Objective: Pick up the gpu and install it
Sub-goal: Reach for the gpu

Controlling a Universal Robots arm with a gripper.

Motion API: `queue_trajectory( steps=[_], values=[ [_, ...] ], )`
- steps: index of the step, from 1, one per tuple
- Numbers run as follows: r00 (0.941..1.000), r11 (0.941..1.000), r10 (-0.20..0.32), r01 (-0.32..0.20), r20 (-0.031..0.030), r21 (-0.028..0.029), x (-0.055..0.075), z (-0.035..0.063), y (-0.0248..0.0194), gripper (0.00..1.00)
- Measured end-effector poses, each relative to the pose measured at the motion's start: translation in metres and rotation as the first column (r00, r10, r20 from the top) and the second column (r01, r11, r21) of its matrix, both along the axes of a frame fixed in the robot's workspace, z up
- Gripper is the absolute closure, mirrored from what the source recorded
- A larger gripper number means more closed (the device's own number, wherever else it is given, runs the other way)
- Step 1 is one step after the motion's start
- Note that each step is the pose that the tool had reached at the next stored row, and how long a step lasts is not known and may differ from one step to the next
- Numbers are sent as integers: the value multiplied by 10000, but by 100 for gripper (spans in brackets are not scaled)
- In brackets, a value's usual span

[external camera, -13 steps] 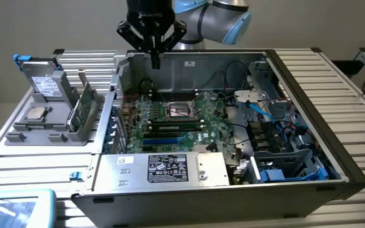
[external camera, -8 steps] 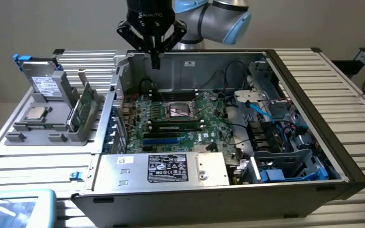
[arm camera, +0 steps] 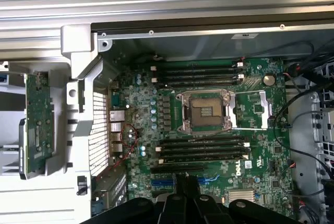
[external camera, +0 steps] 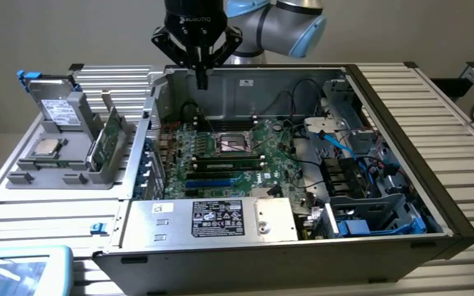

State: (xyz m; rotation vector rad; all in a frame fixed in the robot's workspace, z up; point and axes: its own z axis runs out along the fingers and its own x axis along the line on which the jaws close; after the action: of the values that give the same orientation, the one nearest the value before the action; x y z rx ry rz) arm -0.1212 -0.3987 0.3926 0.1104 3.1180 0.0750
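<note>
Fingers (external camera: 202, 79): pressed together with nothing between them, hanging above the inside of the open computer case (external camera: 402, 117).
Gpu (external camera: 107, 140): stands on edge in a slot of the grey rack (external camera: 56, 177) on the desk (external camera: 47, 213), outside the case on the exterior view's left.
Gpu to fingers: well apart, not touching; the case's side wall lies between them.
Under the fingers (arm camera: 187, 185): the green motherboard (arm camera: 255, 109), lying flat in the case.
Wrist view: the gpu (arm camera: 37, 119) shows beside the case wall.
</note>
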Motion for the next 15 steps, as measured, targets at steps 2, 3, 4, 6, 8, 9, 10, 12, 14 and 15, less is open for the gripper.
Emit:
queue_trajectory(
  steps=[2,3,4,6,8,9,10,12,14,15],
  values=[
    [10000,10000,-1,1,-1,-1,-16,-2,17,87],
    [10000,10000,1,-1,-1,-1,-32,-3,37,81],
    [10000,10000,0,0,0,0,-54,-4,60,75],
    [10000,10000,0,0,0,0,-105,-8,112,75],
    [10000,10000,0,0,1,0,-161,-12,163,68],
    [10000,10000,-1,1,1,0,-192,-14,186,68],
    [10000,10000,1,-1,0,0,-223,-16,209,68],
    [10000,10000,-1,1,1,0,-291,-25,257,66],
    [10000,10000,0,0,0,0,-359,-39,307,60],
    [10000,10000,0,0,2,1,-403,-45,327,60]
  ],
)
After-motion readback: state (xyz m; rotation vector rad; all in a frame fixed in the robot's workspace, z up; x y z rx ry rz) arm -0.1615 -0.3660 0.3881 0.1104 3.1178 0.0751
